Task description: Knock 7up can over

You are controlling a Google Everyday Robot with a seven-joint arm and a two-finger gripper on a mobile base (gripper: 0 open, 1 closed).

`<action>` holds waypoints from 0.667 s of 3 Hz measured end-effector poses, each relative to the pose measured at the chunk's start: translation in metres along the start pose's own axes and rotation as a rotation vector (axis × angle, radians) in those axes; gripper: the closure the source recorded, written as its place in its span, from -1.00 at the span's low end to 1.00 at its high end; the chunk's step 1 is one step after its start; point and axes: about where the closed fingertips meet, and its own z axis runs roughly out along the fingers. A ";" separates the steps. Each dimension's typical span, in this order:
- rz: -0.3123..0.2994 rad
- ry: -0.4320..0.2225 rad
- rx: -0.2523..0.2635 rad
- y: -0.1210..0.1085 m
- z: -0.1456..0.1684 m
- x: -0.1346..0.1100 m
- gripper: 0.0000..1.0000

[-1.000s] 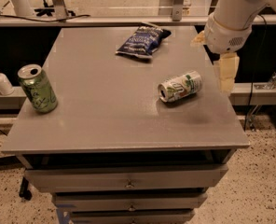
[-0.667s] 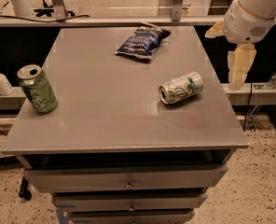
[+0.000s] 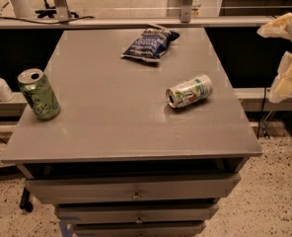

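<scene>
Gripper (image 3: 279, 58) has pulled off to the R since a sec ago, now past the table (image 3: 111, 132) edge – jaws spread, nothing held. 7up can (image 3: 189, 91) lies on its side, right-centre of the top, so task looks done. Green can (image 3: 38, 94) upright far L, chip bag (image 3: 150, 43) at back – nothing in the way

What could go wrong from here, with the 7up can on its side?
1. The silver-white 7up can with green band lies on its side on the grey table. Nothing blocks it, so it might roll toward the front edge.
2. The cream gripper hangs off the table's right side, roughly level with that can. An inward swing could shove the can off.
</scene>
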 end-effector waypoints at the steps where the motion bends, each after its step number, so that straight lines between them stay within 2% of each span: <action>1: 0.130 -0.156 0.029 0.032 -0.018 0.008 -1.00; 2: 0.156 -0.215 0.032 0.039 -0.025 0.004 -1.00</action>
